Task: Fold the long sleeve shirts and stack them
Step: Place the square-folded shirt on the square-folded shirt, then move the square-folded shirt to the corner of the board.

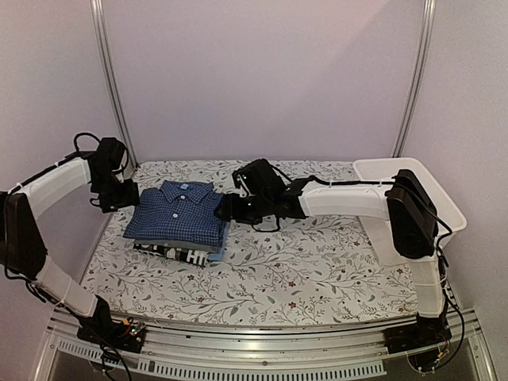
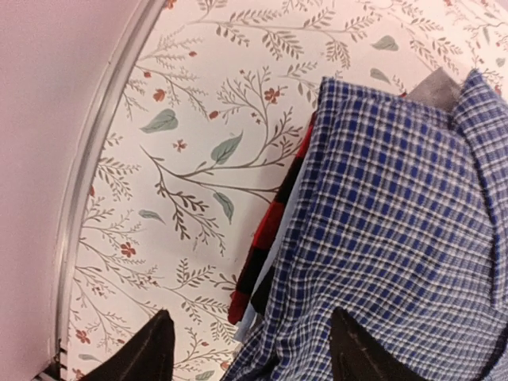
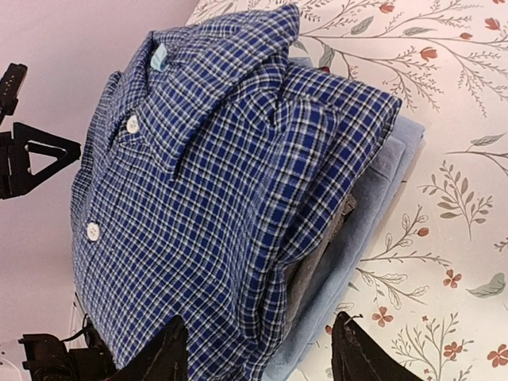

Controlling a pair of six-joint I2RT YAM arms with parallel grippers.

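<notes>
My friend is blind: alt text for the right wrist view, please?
A folded blue checked shirt, collar and white buttons showing, tops a grey shirt and a light blue shirt on a floral table cover. The open right tool frames the picture's bottom edge.

the table [image 1: 317,270] was covered edge to edge in a pale cloth printed with leafy sprigs and small red flowers. a stack of folded shirts [image 1: 178,216] lay on it. a white basket [image 1: 369,168] sat well right of the stack.
</notes>
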